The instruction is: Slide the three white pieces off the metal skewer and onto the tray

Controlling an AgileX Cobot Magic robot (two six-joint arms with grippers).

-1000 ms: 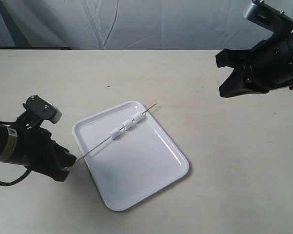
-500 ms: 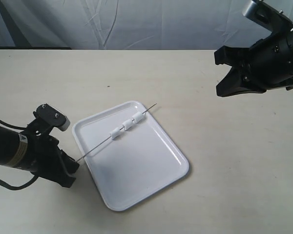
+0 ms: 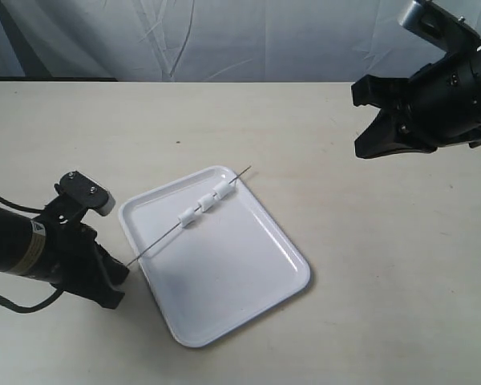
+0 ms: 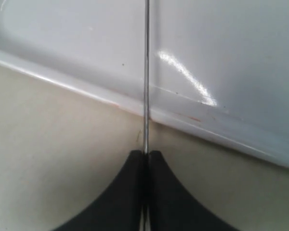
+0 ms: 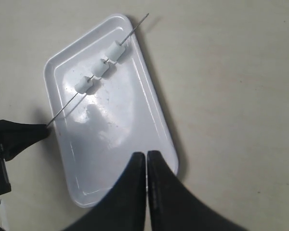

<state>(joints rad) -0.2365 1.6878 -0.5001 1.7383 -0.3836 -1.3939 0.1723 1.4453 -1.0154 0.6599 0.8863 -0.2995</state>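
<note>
The metal skewer (image 3: 156,243) lies slantwise over the far left part of the white tray (image 3: 248,281), its far tip past the rim. The three white pieces (image 3: 206,204) sit threaded in a row on its far half. My left gripper (image 3: 122,271) is at the tray's left edge, shut on the skewer's near end. In the left wrist view the fingers (image 4: 146,153) pinch the rod (image 4: 146,72) just outside the tray rim (image 4: 86,91). My right gripper (image 3: 362,148) hangs high at the far right, shut and empty, and in its wrist view (image 5: 146,155) it looks down on the tray (image 5: 115,130) and the pieces (image 5: 100,69).
The tray rests on a beige table (image 3: 385,265). A pale cloth backdrop (image 3: 224,40) hangs along the table's far edge. The left arm's black body (image 3: 24,249) lies low over the table at the left.
My left gripper has moved in to the tray's edge and shut on the skewer's near end. The skewer's far tip has shifted slightly. The right arm has edged a little left.
</note>
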